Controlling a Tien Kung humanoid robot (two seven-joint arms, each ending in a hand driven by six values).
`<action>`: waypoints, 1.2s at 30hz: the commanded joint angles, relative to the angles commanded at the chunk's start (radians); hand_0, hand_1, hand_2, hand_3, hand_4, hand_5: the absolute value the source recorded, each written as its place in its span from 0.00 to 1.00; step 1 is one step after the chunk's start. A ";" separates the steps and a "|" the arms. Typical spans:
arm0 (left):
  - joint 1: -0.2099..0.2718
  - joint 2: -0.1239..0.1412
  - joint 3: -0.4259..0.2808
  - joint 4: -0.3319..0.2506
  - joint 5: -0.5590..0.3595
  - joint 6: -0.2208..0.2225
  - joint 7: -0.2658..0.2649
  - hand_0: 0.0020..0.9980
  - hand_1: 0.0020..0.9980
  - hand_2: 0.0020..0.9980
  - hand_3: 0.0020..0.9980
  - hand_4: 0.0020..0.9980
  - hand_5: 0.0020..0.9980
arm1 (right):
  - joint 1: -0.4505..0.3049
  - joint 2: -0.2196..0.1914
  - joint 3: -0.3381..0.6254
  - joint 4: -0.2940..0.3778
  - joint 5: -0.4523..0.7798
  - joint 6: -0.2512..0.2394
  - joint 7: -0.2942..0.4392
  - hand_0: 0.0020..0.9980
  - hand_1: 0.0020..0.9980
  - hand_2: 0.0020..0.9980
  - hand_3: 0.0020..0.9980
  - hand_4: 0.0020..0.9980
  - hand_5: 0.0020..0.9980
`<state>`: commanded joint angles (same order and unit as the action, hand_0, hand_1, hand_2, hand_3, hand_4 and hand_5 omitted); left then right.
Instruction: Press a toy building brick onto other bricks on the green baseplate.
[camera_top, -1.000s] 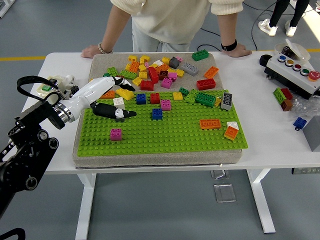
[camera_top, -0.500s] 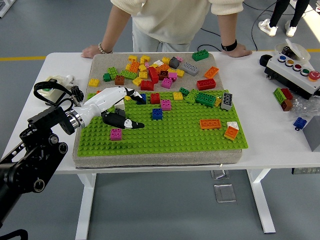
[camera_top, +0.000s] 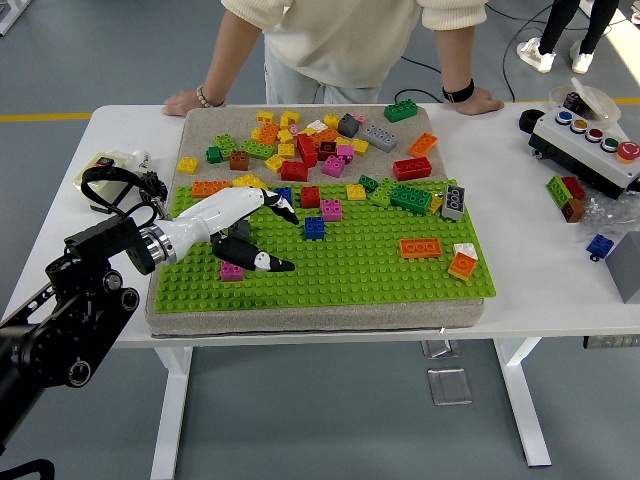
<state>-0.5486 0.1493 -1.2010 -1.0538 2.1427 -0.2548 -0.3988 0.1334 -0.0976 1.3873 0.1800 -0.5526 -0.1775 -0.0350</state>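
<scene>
Left hand (camera_top: 250, 228) out over the green baseplate (camera_top: 370, 275), fingers spread and loosely extended, nothing visibly gripped. Thumb low, its tip just past a magenta brick (camera_top: 231, 270) that sits on the plate under the palm; index tip reaches past the blue brick (camera_top: 283, 194) at the plate's far edge, toward a second blue brick. Whether a small brick is tucked under the palm cannot be told.

Change over the last second: the hand has travelled right and toward the near edge. It began by the yellow and white bricks at the plate's far-left corner; now it covers the magenta brick, which was in plain view a second ago and is half hidden now. The forearm has come further in over the table's left side.

Reading: an approach toward the second blue brick, either to take it or to press on it. No press made yet, by my judgement, since the fingers are not bearing down.

Outward: second blue brick (camera_top: 314, 228) just right of the hand, red brick (camera_top: 310, 196) and pink brick (camera_top: 331, 209) beyond it. Orange brick (camera_top: 421, 247) well to the right. Loose brick pile (camera_top: 300, 140) on the beige mat behind. A person's two hands rest on the far table edge, idle. Right arm not seen.
</scene>
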 joint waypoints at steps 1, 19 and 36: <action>-0.002 0.000 0.000 0.003 -0.001 0.001 0.000 0.89 0.72 0.70 0.64 1.00 0.44 | 0.000 0.000 0.000 0.000 0.000 0.000 0.000 0.73 0.66 0.71 0.58 0.91 0.49; -0.046 0.008 -0.027 0.037 -0.027 -0.012 0.001 0.91 0.76 0.72 0.64 1.00 0.44 | 0.000 -0.002 0.020 0.000 0.001 0.001 -0.001 0.73 0.66 0.71 0.58 0.91 0.49; -0.036 0.012 -0.091 0.028 -0.051 0.009 0.016 0.91 0.75 0.72 0.62 1.00 0.45 | 0.000 0.000 0.034 0.000 -0.001 -0.002 -0.002 0.73 0.66 0.71 0.58 0.91 0.49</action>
<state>-0.5848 0.1618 -1.2922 -1.0257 2.0918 -0.2455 -0.3827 0.1334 -0.0980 1.4218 0.1800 -0.5535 -0.1795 -0.0368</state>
